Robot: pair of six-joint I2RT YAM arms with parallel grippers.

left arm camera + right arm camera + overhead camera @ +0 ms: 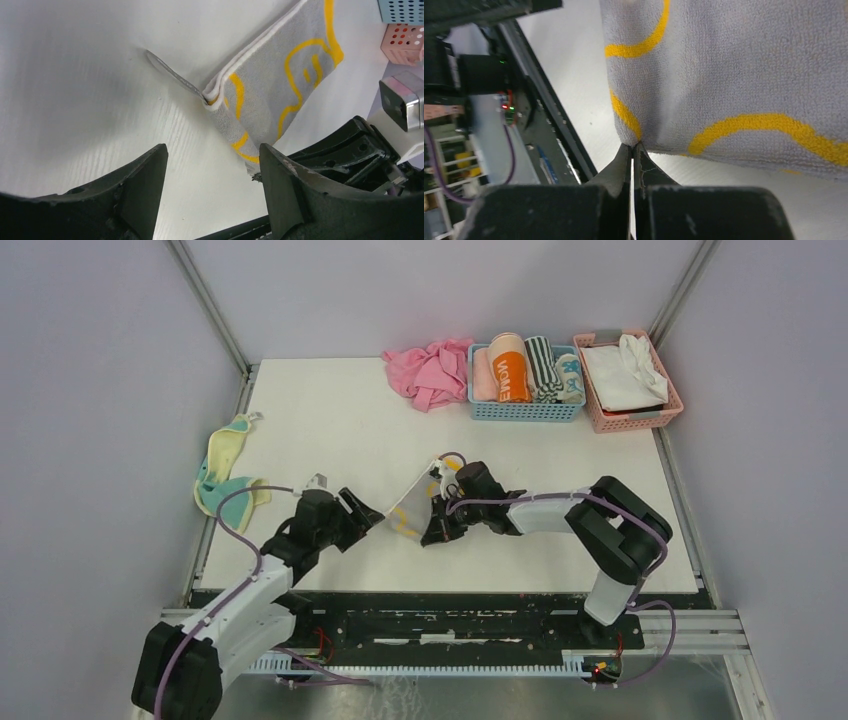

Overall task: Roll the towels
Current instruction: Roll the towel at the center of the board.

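Note:
The light grey towel (415,504) with yellow marks lies folded near the table's middle front; it also shows in the left wrist view (280,75) and in the right wrist view (734,75). My right gripper (633,145) is shut on the towel's near corner, in the overhead view at the towel's right edge (437,530). My left gripper (212,165) is open and empty, just left of the towel (368,518). The pale yellow towel (228,468) with the teal figure lies crumpled at the table's left edge.
A pink cloth (430,372) lies at the back. A blue basket (525,410) holds several rolled towels. A pink basket (633,420) with white cloth stands at the back right. The black front rail (450,625) runs along the near edge.

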